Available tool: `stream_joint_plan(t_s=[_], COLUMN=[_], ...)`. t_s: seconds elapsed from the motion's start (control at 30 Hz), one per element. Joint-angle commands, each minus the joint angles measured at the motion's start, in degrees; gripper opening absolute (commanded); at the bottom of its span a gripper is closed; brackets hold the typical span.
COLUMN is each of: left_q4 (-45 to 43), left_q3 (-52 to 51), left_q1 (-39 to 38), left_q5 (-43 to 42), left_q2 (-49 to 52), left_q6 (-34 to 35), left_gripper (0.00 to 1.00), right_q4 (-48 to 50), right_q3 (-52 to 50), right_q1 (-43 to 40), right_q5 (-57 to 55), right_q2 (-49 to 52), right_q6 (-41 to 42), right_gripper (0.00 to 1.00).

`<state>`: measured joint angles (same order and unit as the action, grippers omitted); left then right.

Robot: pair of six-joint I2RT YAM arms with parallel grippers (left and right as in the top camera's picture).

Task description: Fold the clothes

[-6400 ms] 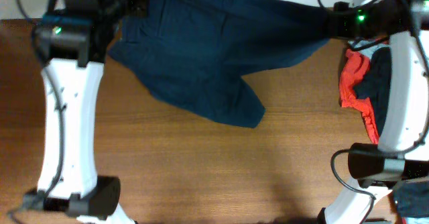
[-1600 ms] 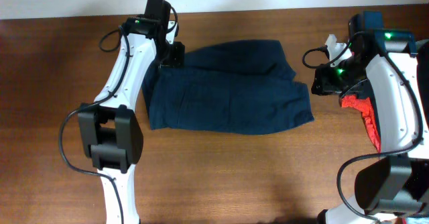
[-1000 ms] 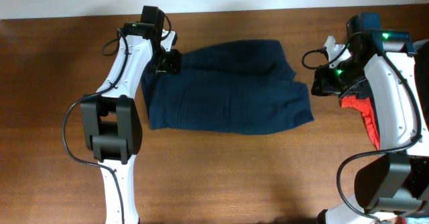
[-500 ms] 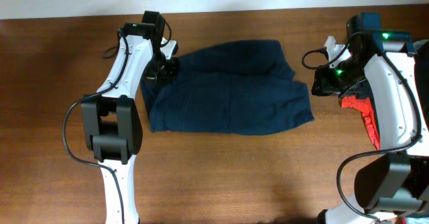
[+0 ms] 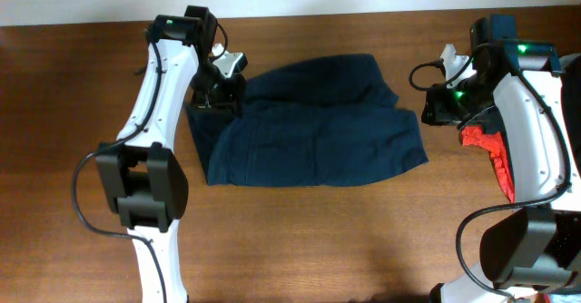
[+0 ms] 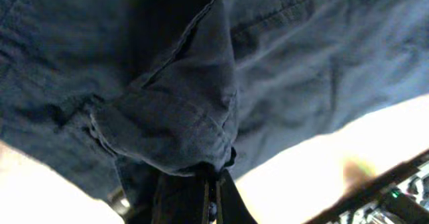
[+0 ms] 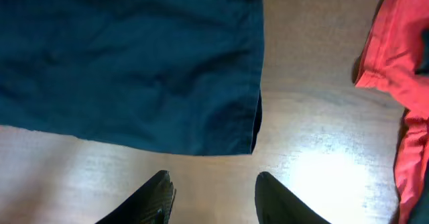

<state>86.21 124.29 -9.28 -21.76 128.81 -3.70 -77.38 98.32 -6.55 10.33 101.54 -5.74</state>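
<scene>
In the overhead view the navy shorts [image 5: 309,144] lie rumpled across the upper middle of the wooden table [image 5: 318,239], waistband end at the left and leg hems at the right. They look light and limp, so they will likely drape and drag rather than hold a shape, and are best taken at a seam or hem where the cloth is doubled. The left gripper [image 5: 221,90] is at their upper-left corner and the right gripper [image 5: 434,112] hovers just off the right-hand hem. An orange-red garment [image 5: 486,149] lies bunched at the right edge under the right arm, near enough that a fold swept that way could catch it. In the left wrist view the left gripper [image 6: 208,192] has its jaws clamped together on a gathered wad of the shorts [image 6: 295,63], and the seamed edge is puckered just above the fingertips. In the right wrist view the right gripper [image 7: 211,190] has its jaws apart and empty over bare table [image 7: 315,163], low in the frame. The corner of the shorts' leg hem [image 7: 134,63] lies just above them, and the orange-red garment [image 7: 395,70] lies at the right edge, apart from the shorts.
</scene>
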Motion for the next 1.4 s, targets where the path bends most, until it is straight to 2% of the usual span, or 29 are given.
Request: stream_joint_plan(t_s=[0.0, 0.17, 0.27, 0.67, 0.83, 0.9, 1.03, 1.13, 1.27, 1.33, 1.37], left_q4=[3.06, 6.78, 8.68, 10.51, 10.51, 10.45, 8.02, 6.88, 7.91, 9.90, 10.54], left_q3=[1.40, 1.40, 1.40, 0.22, -7.28, -14.25, -21.99, -25.29, -26.82, -27.26, -27.39], left_q1=[-2.12, -7.93, -12.00, -25.88, -33.62, -37.18, -40.57, -43.15, -46.66, -48.92, -49.92], left_q5=[-1.86, -1.81, -1.05, 0.22, 0.15, 0.50, 0.00, -3.61, -4.63, -4.87, -5.25], left_q2=[-2.97, -3.21, -4.11, -11.98, -12.17, -12.17, -12.17, -12.17, -12.17, -12.17, -12.17], left_q6=[-1.16, -1.44, -2.25, 3.10, 3.04, 2.82, 2.75, -1.07, -3.39, -5.18, -5.66], left_gripper=[0.00, 0.00, 0.01, 0.00, 0.00, 0.00, 0.00, 0.01, 0.13, 0.26, 0.45], right_q4=[1.42, 4.04, 5.53, 7.26, 7.61, 7.67, 7.80, 7.78, 7.76, 7.72, 7.61], right_q3=[-0.31, -0.31, -0.28, -0.28, -0.28, -0.28, -0.28, -0.28, -0.28, -0.28, -0.28], right_q1=[-0.28, -0.28, -0.28, -0.28, -0.28, -0.28, -0.28, -0.28, -0.28, -0.28, -0.28], right_q5=[-0.79, -0.28, -0.28, -0.31, -0.31, -0.31, -0.28, -0.28, -0.28, -0.28, -0.28], right_q2=[0.22, 0.33, 0.72, 3.52, 3.52, 3.52, 3.52, 3.52, 3.52, 3.52, 3.52], right_q6=[1.75, 1.73, 1.73, 1.70, 1.70, 1.70, 1.70, 1.70, 1.73, 1.73, 1.73], right_gripper=[0.45, 0.36, 0.35, 0.35, 0.35, 0.35, 0.35, 0.35, 0.35, 0.35, 0.35])
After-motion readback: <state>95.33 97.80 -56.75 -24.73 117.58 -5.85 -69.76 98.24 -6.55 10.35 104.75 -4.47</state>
